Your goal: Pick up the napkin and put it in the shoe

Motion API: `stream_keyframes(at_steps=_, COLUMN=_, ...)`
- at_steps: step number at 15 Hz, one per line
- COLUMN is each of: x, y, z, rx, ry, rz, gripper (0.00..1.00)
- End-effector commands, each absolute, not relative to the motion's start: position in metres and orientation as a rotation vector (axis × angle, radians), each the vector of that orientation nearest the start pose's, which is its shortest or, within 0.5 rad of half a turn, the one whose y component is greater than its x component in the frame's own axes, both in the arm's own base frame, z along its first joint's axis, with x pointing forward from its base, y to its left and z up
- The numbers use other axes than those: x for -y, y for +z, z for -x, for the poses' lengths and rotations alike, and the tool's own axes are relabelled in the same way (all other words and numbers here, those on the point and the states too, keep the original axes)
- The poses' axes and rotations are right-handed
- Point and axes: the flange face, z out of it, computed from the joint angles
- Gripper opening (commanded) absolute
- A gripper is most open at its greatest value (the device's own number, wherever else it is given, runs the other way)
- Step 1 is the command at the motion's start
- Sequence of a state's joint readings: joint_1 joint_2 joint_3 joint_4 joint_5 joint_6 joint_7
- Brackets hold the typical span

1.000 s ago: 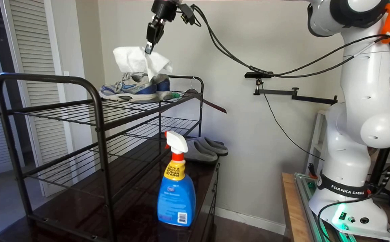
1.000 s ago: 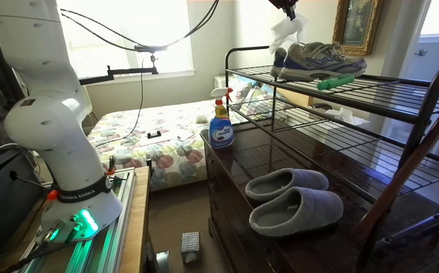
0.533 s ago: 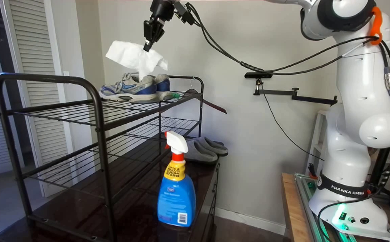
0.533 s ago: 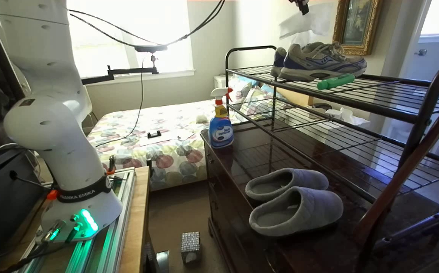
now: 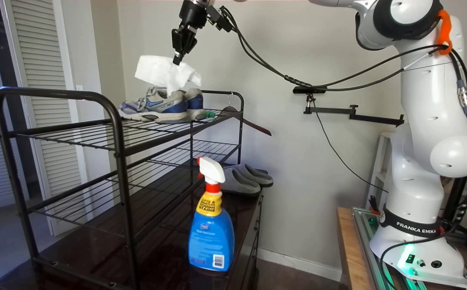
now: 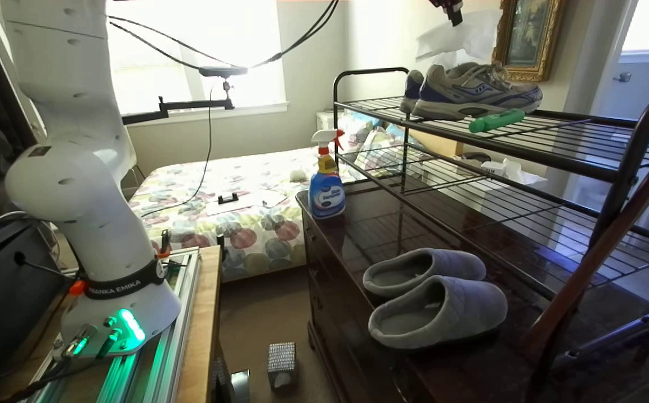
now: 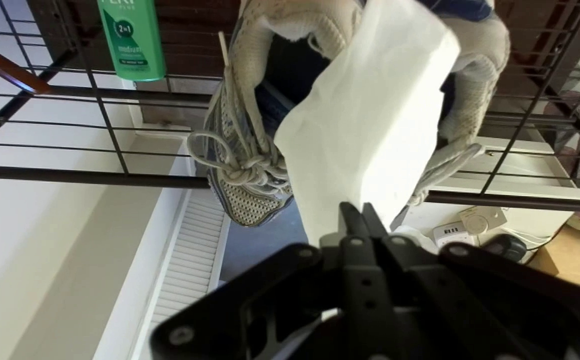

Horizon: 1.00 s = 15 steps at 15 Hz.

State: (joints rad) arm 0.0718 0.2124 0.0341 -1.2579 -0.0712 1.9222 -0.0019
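Observation:
The white napkin hangs from my gripper, which is shut on it, above the pair of grey-and-blue running shoes. The napkin and gripper also show in an exterior view. The shoes stand side by side on the rack's top shelf. In the wrist view the gripper has its fingertips together on the napkin. The napkin spreads over the gap between the left shoe and right shoe, partly covering both openings. I cannot tell whether its lower end touches a shoe.
A green bottle lies on the top shelf beside the shoes. The dark metal rack has raised end rails. Below are grey slippers and a blue spray bottle on the dresser. A wooden hanger hangs at the rack's end.
The gripper and napkin have moved from above the heels toward the shoes' middle, rising a little and then lowering slightly. The napkin's lower end has shifted slightly over the shoes.

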Motion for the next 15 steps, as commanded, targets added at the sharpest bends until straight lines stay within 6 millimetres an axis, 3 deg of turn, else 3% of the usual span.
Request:
stream_keyframes(at_steps=1, x=-0.048, y=0.684, z=-0.670, rx=0.153, ry=-0.740, rz=3.127, gripper=0.00)
stream_keyframes(at_steps=5, x=-0.034, y=0.680, z=-0.695, rx=0.167, ry=-0.757, rz=3.136, gripper=0.00)
stream_keyframes(at_steps=10, x=-0.054, y=0.661, z=-0.721, rx=0.495, ry=-0.701, rz=3.015, gripper=0.00)
stream_keyframes(at_steps=15, x=-0.071, y=0.641, z=-0.729, rx=0.733, ry=-0.597, rz=2.902, gripper=0.00)
